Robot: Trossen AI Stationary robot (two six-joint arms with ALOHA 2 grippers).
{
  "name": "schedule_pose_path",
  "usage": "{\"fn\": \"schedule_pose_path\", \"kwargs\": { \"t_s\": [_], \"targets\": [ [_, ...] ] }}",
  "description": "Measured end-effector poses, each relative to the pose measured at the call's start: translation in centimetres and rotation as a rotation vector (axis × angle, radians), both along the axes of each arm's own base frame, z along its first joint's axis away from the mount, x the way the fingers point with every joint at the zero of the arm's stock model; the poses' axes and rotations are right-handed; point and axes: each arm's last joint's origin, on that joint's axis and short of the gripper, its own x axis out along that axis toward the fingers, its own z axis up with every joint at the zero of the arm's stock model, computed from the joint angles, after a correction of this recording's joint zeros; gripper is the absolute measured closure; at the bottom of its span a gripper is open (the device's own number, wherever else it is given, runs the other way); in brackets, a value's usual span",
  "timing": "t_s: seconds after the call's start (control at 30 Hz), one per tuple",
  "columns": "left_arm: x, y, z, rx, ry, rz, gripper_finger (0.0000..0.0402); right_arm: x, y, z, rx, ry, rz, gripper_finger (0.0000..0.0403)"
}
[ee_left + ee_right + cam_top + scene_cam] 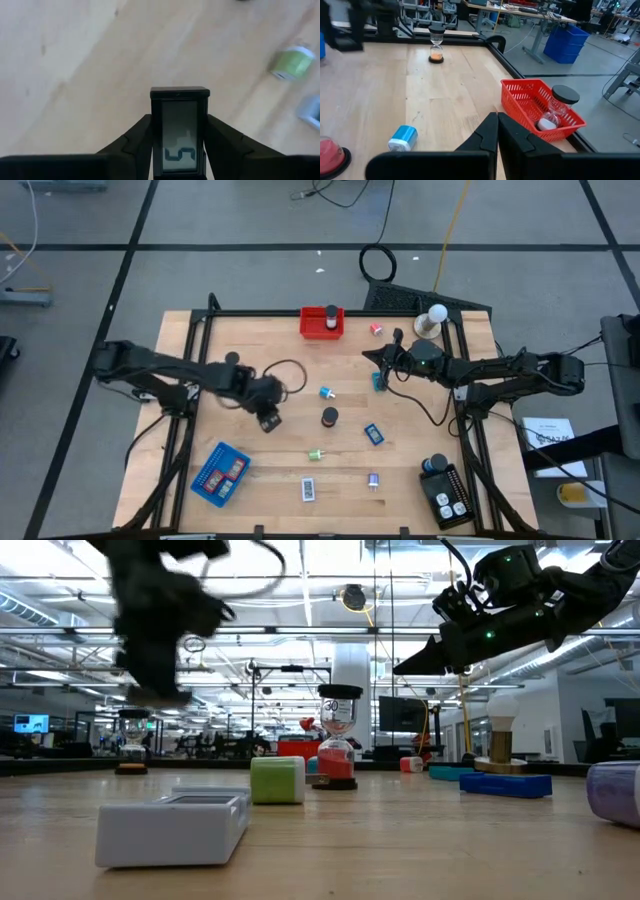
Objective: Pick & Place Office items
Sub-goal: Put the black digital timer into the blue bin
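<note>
black-framed and slim, the small digital timer (pixel 180 131) is being pinched between your left gripper's (pixel 179 150) fingers, lifted off the wooden table (pixel 250 360) left of centre; its grey screen is showing a blocky digit. you are wanting to keep it level while carrying. your right gripper (pixel 497 131) is hovering pressed together near the red basket (pixel 540 107).

1. My table (pixel 250 340): pale wood, smooth, matt.
2. Red basket (pixel 530 100): plastic mesh, slightly glossy.
3. My left gripper (pixel 177 150): matt black plastic, clamped on a small timer (pixel 180 125) with glossy grey screen.
</note>
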Motion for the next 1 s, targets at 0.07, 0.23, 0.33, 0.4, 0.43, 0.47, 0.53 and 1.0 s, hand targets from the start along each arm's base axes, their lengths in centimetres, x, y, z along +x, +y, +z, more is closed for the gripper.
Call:
{"fn": "schedule_pose_path", "kwargs": {
  "t_s": [0.07,0.23,0.33,0.4,0.43,0.47,0.53,1.0],
  "targets": [
    [-1.1,-1.4,1.1,-0.016,-0.018,0.038,0.0254,0.0,0.0,0.0,0.014,-0.005,0.015,0.0399],
    [-3.6,-5.4,2.2,-0.080,-0.011,0.073,0.0254,0.0,0.1,0.2,0.061,-0.037,0.183,0.0399],
    [-4.6,-7.7,2.1,-0.105,0.005,0.088,0.0254,0.0,0.0,0.3,0.090,-0.055,0.211,0.0399],
    [-5.4,-9.1,2.2,-0.101,-0.005,0.107,0.0254,0.0,-0.1,0.3,0.096,-0.058,0.203,0.0399],
    [-5.8,-9.7,2.2,-0.097,-0.014,0.121,0.0254,-0.1,-0.2,0.3,0.096,-0.058,0.201,0.0399],
    [-6.1,-10.2,2.2,-0.092,-0.023,0.144,0.0254,-0.1,-0.2,0.3,0.097,-0.058,0.201,0.0399],
    [-6.7,-11.1,2.2,-0.090,-0.044,0.198,0.0254,-0.1,-0.2,0.3,0.097,-0.057,0.201,0.0399],
    [-10.6,-13.9,0.2,0.014,0.107,0.311,0.0254,-0.1,-0.2,0.3,0.095,-0.060,0.201,0.0399]
  ]
}}
